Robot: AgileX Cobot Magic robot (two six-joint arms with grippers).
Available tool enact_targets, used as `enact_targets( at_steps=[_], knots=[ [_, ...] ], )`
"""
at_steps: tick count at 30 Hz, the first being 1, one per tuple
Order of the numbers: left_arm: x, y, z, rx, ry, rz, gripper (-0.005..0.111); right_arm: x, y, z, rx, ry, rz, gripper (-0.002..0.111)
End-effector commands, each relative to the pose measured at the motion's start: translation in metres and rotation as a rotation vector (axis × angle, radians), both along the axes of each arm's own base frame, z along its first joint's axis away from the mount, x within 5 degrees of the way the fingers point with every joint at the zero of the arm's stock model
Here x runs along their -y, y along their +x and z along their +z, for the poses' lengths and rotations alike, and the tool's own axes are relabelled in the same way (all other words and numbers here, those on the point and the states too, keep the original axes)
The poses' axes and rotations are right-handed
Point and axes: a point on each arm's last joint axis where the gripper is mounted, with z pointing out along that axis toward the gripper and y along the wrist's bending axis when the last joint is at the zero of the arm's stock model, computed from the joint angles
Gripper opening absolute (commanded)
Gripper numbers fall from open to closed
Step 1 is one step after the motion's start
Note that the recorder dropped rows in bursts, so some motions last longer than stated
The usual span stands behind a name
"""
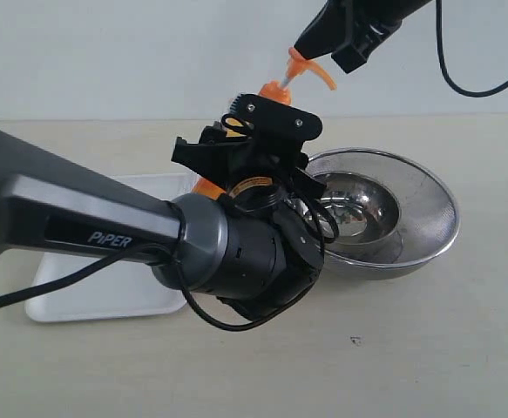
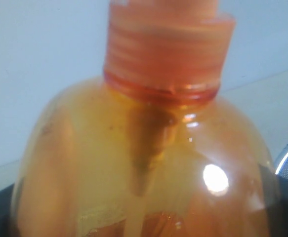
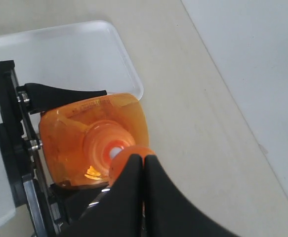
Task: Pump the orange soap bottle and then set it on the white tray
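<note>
Orange soap bottle (image 2: pixel 144 163) sits clamped in left gripper (image 3: pixel 77 145); right gripper (image 3: pixel 144 160), jaws closed, touches its pump (image 1: pixel 308 63) (white tray (image 1: pixel 105 296) placement pending).

On my screens: the orange soap bottle (image 2: pixel 144 163) glows translucent amber, with a ribbed orange collar and a white pump stem; the white tray (image 1: pixel 88 300) is plain, the table (image 1: pixel 428 348) beige, the steel bowl (image 1: pixel 432 218) mirror-silver, my left arm (image 1: pixel 105 222) grey and black with white lettering.
</note>
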Motion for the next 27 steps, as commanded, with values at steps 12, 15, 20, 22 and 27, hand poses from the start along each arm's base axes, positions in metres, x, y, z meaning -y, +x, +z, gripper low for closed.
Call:
enact_targets(
  at_steps=[12, 15, 20, 22, 27],
  knots=[
    [0.011, -0.002, 0.04, 0.149, -0.096, -0.07, 0.005, -0.013, -0.006, -0.055, -0.234, -0.134, 0.136, 0.0],
    [0.011, -0.002, 0.04, 0.149, -0.096, -0.07, 0.005, -0.017, -0.006, -0.061, -0.246, -0.143, 0.146, 0.0],
    [0.011, -0.002, 0.04, 0.149, -0.096, -0.07, 0.005, -0.018, -0.005, -0.063, -0.25, -0.146, 0.148, 0.0],
    [0.011, -0.002, 0.04, 0.149, -0.096, -0.07, 0.005, -0.018, -0.005, -0.063, -0.25, -0.146, 0.148, 0.0],
    [0.011, -0.002, 0.04, 0.149, -0.096, -0.07, 0.005, -0.018, -0.005, -0.064, -0.257, -0.146, 0.146, 0.0]
  ],
)
